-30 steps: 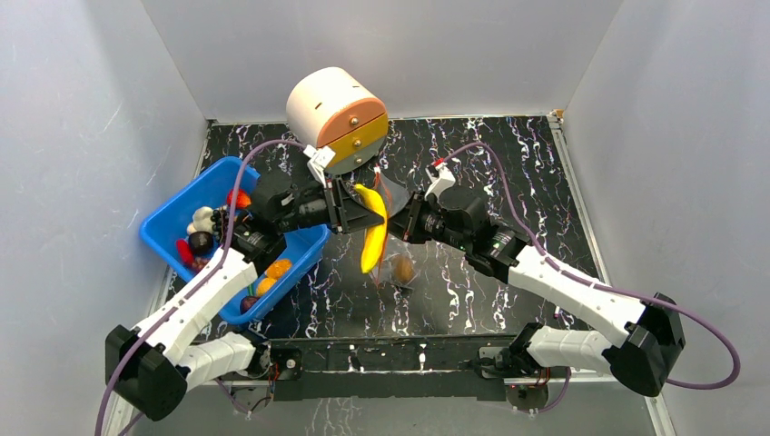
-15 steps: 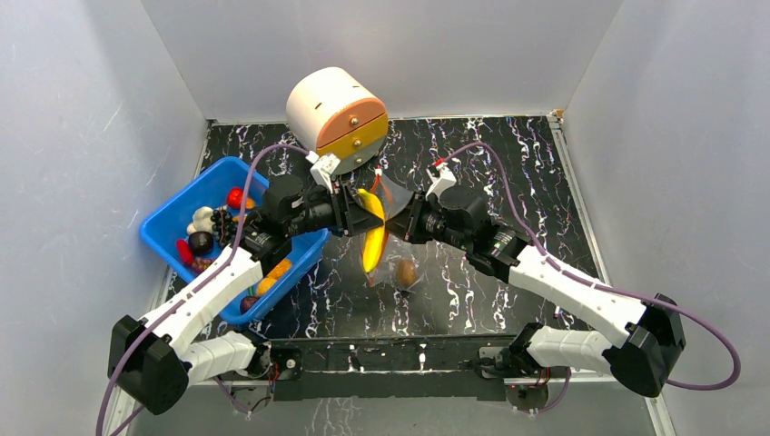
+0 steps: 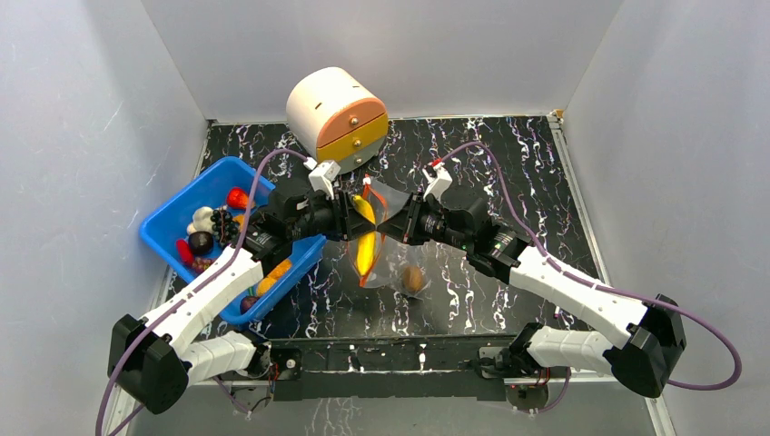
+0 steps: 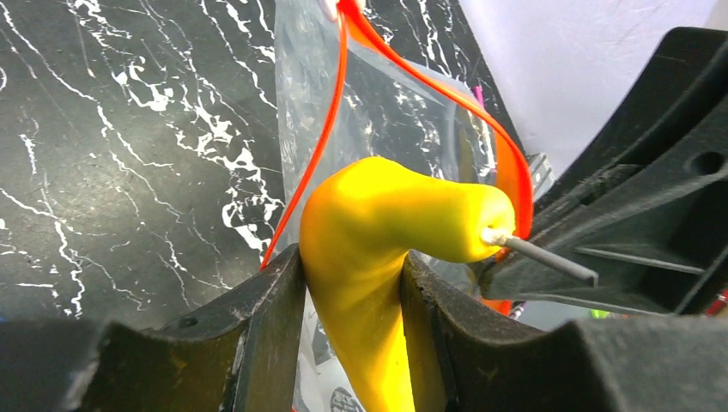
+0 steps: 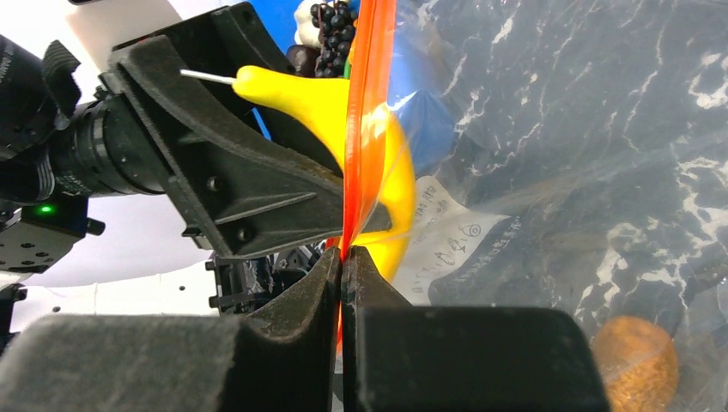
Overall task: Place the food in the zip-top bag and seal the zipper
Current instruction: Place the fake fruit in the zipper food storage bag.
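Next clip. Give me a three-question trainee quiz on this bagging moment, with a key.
1. True or false: the right gripper is clamped shut on the zipper.
2. The left gripper holds: A) banana B) carrot C) lemon.
3. Fill in: the grapes sit in the ____.
Key: 1 true; 2 A; 3 blue bin.

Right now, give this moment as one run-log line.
left gripper: shut on banana | right gripper: shut on zipper | banana: partly in zip-top bag
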{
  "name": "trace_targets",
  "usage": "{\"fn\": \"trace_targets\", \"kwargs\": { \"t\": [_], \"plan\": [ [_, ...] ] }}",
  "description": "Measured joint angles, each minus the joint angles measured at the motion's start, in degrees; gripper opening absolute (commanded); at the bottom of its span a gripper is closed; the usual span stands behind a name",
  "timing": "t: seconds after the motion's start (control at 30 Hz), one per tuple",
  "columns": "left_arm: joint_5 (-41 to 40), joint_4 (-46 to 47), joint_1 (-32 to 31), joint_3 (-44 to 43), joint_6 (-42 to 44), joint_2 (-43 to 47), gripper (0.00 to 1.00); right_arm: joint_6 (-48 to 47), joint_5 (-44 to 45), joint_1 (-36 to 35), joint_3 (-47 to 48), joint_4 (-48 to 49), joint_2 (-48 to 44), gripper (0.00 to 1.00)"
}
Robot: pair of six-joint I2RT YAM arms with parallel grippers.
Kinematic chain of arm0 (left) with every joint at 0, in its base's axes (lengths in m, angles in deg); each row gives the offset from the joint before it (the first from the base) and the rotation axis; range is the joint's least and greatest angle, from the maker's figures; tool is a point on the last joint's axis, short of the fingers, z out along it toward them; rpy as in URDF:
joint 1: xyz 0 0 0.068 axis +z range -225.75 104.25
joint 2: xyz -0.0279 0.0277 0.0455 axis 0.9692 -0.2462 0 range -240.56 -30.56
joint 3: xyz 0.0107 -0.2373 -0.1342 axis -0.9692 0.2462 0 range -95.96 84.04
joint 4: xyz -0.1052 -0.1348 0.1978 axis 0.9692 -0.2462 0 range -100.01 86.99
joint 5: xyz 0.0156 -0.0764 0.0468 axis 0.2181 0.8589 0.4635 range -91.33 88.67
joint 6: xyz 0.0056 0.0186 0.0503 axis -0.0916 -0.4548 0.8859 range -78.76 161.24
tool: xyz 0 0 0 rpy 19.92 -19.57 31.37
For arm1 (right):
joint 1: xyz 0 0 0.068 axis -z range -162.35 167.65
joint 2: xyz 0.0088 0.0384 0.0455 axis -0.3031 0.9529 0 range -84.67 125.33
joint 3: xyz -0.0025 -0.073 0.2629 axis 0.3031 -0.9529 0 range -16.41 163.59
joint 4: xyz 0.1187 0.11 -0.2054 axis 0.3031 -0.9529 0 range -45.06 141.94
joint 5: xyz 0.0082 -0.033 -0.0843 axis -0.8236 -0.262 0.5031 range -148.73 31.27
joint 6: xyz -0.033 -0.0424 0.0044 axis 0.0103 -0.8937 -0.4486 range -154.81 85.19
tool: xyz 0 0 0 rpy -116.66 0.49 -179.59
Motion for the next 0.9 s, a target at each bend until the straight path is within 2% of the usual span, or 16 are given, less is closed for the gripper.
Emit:
{"fn": "trace_targets", "kwargs": {
  "t": [0.1,0.2,0.4,0.5,0.9],
  "plan": [
    [-0.9,-0.6,0.0,0.0,0.6,-0.2,0.24,0.0,-0.9,0.0,0.0,0.6,0.0,0.0],
    [-1.1,-0.6,0.0,0.0,1.0,-0.4,0.29,0.0,-1.3,0.0,0.0,0.8,0.0,0.0],
    [-1.1,-1.1,-0.2,0.0,1.4,-1.0,0.49,0.0,-1.3,0.0,0.0,0.9,0.0,0.0],
    [-0.8,-1.9,-0.3,0.0,1.6,-1.1,0.56,0.0,-1.3,0.0,0.0,1.0,0.0,0.0],
    [-0.4,-3.5,-0.3,-0.1,1.6,-0.5,0.59,0.1,-0.7,0.0,0.0,1.0,-0.4,0.0]
  ]
}}
